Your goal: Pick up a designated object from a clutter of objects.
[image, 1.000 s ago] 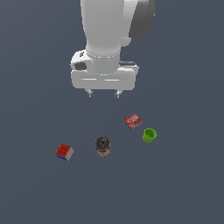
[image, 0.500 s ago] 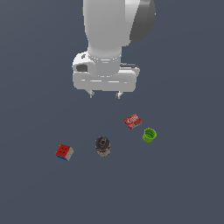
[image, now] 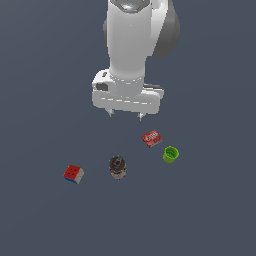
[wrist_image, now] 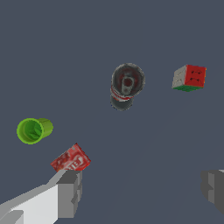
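Observation:
The designated object, a small flat red box with white lettering (image: 151, 138), lies on the grey floor; the wrist view shows the box (wrist_image: 71, 159) just beyond one fingertip. My gripper (image: 125, 114) hangs open above the floor, up and toward the exterior view's left of the box, holding nothing. In the wrist view the gripper (wrist_image: 142, 191) has its two grey fingers spread wide. The rest of the clutter: a green cup (image: 171, 155) beside the box, a dark round can (image: 117, 166), and a red-white-blue puzzle cube (image: 73, 174).
In the wrist view the green cup (wrist_image: 34, 130) and the can (wrist_image: 125, 86) stand upright and the puzzle cube (wrist_image: 189, 78) sits farthest off. The floor is a plain dark grey surface with no edges in view.
The gripper has shifted slightly toward the exterior view's right and a little lower, nearer the red box. The objects have not moved.

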`<state>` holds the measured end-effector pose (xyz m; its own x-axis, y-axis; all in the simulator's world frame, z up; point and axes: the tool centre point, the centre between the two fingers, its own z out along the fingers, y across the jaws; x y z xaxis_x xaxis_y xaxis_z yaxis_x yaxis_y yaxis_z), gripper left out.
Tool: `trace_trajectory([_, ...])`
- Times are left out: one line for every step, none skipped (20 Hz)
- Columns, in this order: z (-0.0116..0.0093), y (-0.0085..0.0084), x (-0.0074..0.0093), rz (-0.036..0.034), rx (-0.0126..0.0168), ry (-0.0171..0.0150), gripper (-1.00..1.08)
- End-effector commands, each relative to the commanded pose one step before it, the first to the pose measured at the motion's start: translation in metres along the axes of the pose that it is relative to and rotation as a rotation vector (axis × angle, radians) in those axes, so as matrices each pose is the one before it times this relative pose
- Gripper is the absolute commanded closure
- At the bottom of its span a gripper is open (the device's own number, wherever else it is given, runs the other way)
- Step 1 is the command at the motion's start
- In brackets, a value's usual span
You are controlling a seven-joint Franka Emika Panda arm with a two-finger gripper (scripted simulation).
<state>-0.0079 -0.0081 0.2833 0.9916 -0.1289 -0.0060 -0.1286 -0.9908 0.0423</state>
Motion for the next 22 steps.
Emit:
trace_trajectory([0.01025,-0.00699,-0.00096,0.03847,0.00048,0.0007,-0.92])
trace_trajectory([0.00457,-0.00308,-0.00065,0.01746,0.00028,0.00039,-0.92])
trace_trajectory([0.0048,-0.00321,-0.00081,0.01841,0.00033,0.00039,-0.92])
trace_trajectory([0.00493,-0.00328,-0.00098,0.01893,0.00038,0.00039,-0.92])
trace_trajectory([0.00493,-0.00325,-0.00112,0.01903,0.00042,0.00037,-0.92])
trace_trajectory([0.00492,-0.0032,-0.00126,0.01903,0.00045,0.00035,-0.92])
trace_trajectory([0.0049,-0.00315,-0.0014,0.01903,0.00049,0.00033,-0.92])
trace_trajectory([0.00488,-0.00309,-0.00154,0.01903,0.00052,0.0003,-0.92])
trace_trajectory([0.00486,-0.00303,-0.00167,0.01904,0.00055,0.00028,-0.92])
trace_trajectory([0.00484,-0.00296,-0.0018,0.01904,0.00059,0.00025,-0.92])
trace_trajectory([0.00482,-0.00289,-0.00193,0.01904,0.00062,0.00022,-0.92])
trace_trajectory([0.0048,-0.00281,-0.00206,0.01905,0.00065,0.00019,-0.92])
trace_trajectory([0.00478,-0.00273,-0.00218,0.01906,0.00067,0.00016,-0.92])
trace_trajectory([0.00476,-0.00265,-0.0023,0.01906,0.0007,0.00013,-0.92])
trace_trajectory([0.00473,-0.00256,-0.00242,0.01907,0.00073,0.00009,-0.92])
trace_trajectory([0.00471,-0.00246,-0.00253,0.01907,0.00075,0.00006,-0.92])
trace_trajectory([0.00469,-0.00236,-0.00264,0.01908,0.00077,0.00002,-0.92])
trace_trajectory([0.00466,-0.00226,-0.00274,0.01908,0.0008,-0.00002,-0.92])
trace_trajectory([0.00464,-0.00216,-0.00284,0.01909,0.00082,-0.00006,-0.92])
trace_trajectory([0.00461,-0.00204,-0.00294,0.0191,0.00083,-0.0001,-0.92])
trace_trajectory([0.00458,-0.00193,-0.00303,0.0191,0.00085,-0.00014,-0.92])
trace_trajectory([0.00456,-0.00181,-0.00312,0.01912,0.00087,-0.00018,-0.92])
